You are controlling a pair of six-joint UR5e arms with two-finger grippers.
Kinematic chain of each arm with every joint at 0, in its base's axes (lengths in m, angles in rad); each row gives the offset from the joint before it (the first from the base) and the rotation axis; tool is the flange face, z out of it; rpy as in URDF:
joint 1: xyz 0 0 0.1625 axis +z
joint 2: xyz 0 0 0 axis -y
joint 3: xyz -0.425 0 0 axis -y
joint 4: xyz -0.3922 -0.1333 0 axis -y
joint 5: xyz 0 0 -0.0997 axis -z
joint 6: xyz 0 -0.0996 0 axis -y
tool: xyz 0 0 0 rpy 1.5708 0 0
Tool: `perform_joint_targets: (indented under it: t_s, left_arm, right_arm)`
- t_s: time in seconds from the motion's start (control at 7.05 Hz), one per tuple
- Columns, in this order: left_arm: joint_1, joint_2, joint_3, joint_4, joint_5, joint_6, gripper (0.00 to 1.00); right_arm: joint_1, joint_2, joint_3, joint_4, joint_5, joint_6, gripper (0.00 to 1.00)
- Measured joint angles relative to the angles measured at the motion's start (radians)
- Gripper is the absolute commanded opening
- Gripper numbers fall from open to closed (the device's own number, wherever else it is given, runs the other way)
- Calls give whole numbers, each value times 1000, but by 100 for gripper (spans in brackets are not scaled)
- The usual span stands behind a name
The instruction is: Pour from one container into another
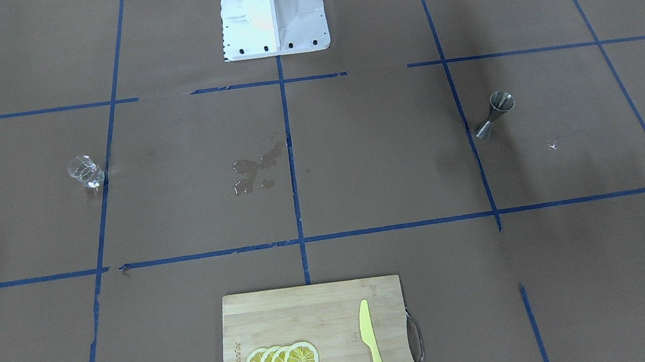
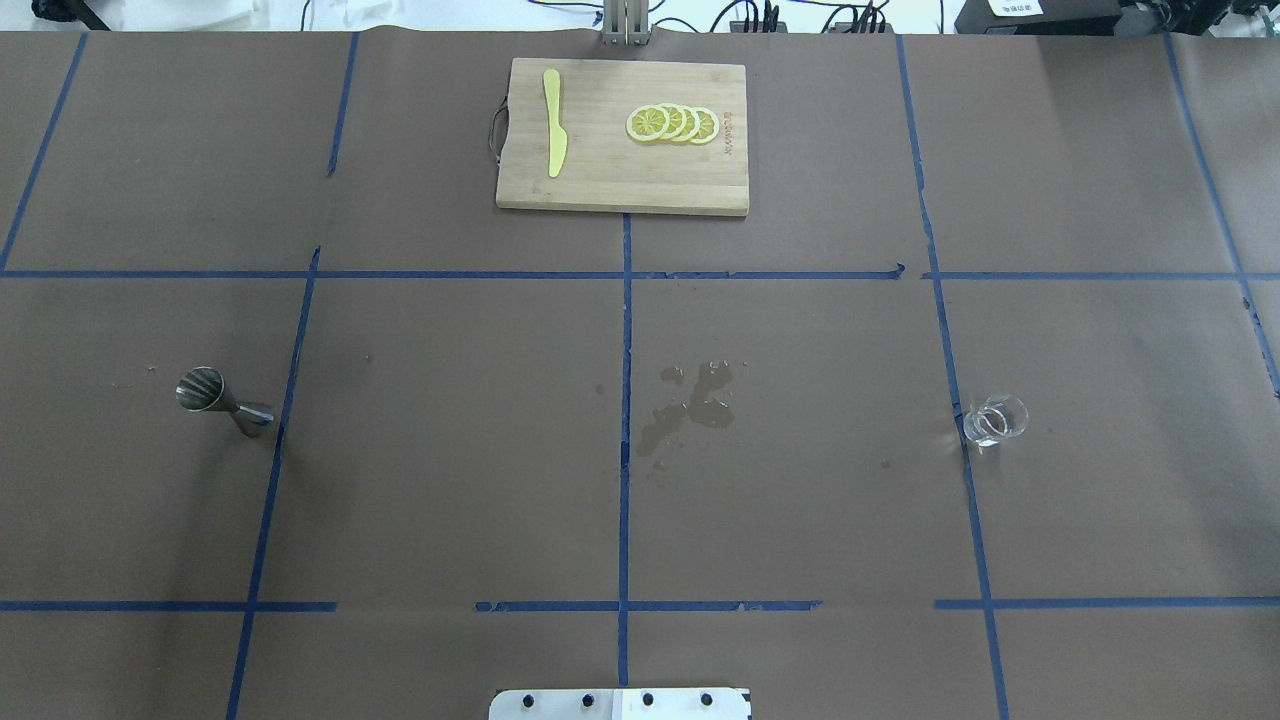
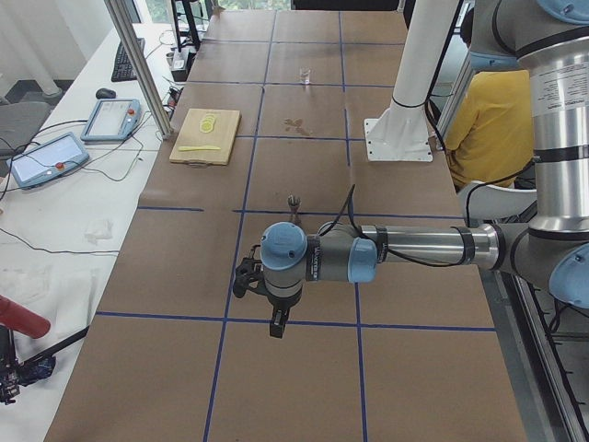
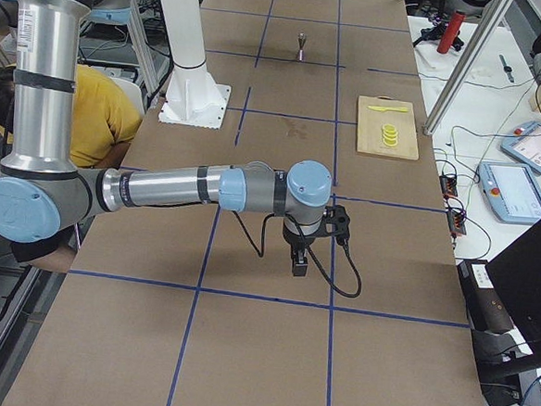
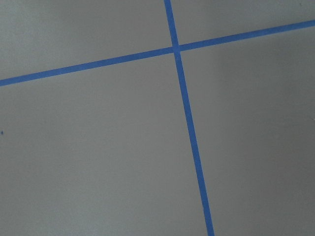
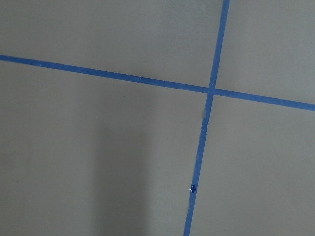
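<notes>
In the front-facing view the glass measuring cup (image 1: pixel 84 171) is seen upright on the robot's right half of the table (image 1: pixel 386 155) and the steel jigger (image 1: pixel 494 114) upright on its left half, well apart, with a wet patch (image 1: pixel 252 174) between them; no arm is shown. From overhead the same layout is confirmed, and a cutting board (image 2: pixel 600 180) with lemon slices (image 2: pixel 672 123) and a yellow knife (image 2: pixel 553 135) is found at the far edge. In the exterior left view the left end effector (image 3: pixel 276 324) is held above bare table, short of the jigger. In the exterior right view the right end effector (image 4: pixel 299 264) is poised likewise. How far either is open cannot be told, and no object is seen in either. Only blue tape (image 5: pixel 189 132) on brown paper is shown by the wrist views. The task is judged not yet begun; next the cup must be reached and gripped, probably by the nearer right arm
</notes>
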Motion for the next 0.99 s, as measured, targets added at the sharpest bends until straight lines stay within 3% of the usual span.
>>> perform_joint_targets:
  t_s: [0.99]
  left_arm:
    - [4, -3, -17, -16, -13, 1, 100]
  right_arm:
    - [-2, -3, -2, 12, 9, 3, 100]
